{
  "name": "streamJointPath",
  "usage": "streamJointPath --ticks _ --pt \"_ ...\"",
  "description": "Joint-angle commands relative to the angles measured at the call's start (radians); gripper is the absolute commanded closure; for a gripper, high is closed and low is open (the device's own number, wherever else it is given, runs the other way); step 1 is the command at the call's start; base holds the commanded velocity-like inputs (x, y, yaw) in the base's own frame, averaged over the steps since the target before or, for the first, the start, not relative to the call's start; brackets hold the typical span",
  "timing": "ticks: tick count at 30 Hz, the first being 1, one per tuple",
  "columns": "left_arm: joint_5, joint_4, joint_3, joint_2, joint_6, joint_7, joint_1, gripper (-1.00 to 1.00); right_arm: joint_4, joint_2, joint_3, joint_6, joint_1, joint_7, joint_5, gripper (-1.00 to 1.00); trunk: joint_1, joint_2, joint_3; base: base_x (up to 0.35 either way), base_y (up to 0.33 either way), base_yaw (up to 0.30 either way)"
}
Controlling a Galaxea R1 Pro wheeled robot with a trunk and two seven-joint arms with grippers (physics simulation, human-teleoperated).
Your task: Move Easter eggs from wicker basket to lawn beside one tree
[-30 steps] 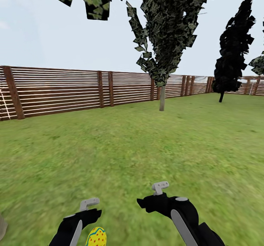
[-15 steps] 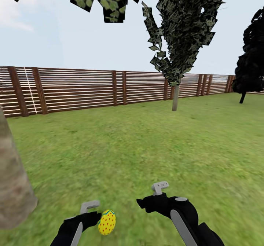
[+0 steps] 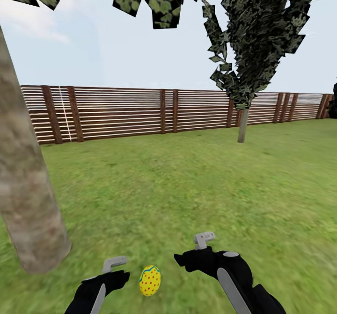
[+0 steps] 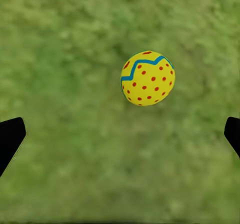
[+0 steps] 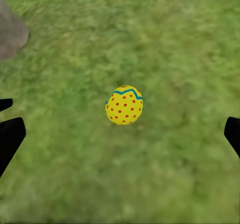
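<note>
The left end effector (image 3: 114, 267) and the right end effector (image 3: 199, 248) both hang with fingers spread wide, holding nothing. Between them an Easter egg (image 3: 150, 280) lies on the lawn (image 3: 187, 187), seen from above in both wrist views. The tree (image 3: 28, 201) stands at about ten o'clock from the egg, near it. That egg looks well placed, so the step in hand is probably turning away without the base or arms nudging it; slow, wide clearance would keep it from rolling.
</note>
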Motion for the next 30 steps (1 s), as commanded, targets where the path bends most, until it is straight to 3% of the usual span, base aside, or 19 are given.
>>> streamJointPath --ticks 1,30 --pt "0.001 -0.001 0.003 -0.001 0.005 0.0 -0.001 -1.0 -0.001 -0.001 0.002 0.002 -0.001 -0.01 -0.011 -1.0 -0.004 0.007 0.001 -0.002 -0.001 0.242" --pt "0.001 -0.001 0.003 -0.001 0.006 0.0 -0.001 -1.0 0.0 -0.001 0.004 0.002 -0.002 -0.01 -0.011 -1.0 -0.115 0.21 0.066 0.0 0.0 0.242"
